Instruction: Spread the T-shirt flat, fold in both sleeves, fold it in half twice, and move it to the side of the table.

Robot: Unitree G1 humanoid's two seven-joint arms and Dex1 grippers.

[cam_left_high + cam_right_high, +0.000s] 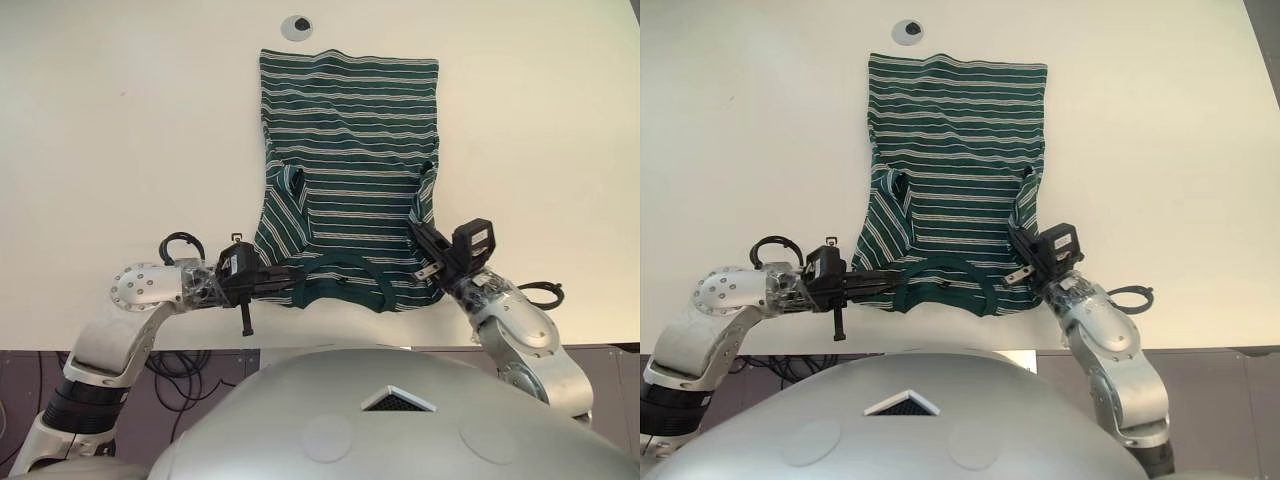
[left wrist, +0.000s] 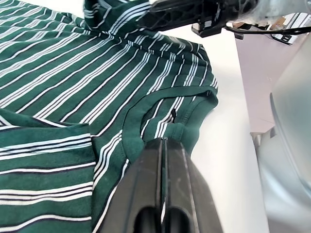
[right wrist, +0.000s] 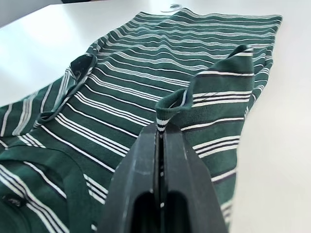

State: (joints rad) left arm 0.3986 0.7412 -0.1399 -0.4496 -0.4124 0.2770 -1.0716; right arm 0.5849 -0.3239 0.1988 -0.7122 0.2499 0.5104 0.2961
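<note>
**Stage of the fold.** The table (image 1: pixel 120 150) carries the shirt (image 1: pixel 350 120), which lies spread flat near the middle, hem at the far end and collar at the near edge. The left sleeve is already turned in over the body and the right one is still being folded in, so only spreading looks complete. Left to do after the sleeves are the two half-folds and the move to the table's side.

The left gripper (image 1: pixel 298 273) is closed on the near edge beside the collar. The right gripper (image 1: pixel 418 235) is closed on the right sleeve, whose cloth rises into its jaws. This paired hold suggests the sleeve-folding is being finished, and no half-fold has begun yet.

A small grey disc (image 1: pixel 297 27) sits just beyond the hem.

**Writing.** None is legible (a pale patch on the left gripper is too small to read).
</note>
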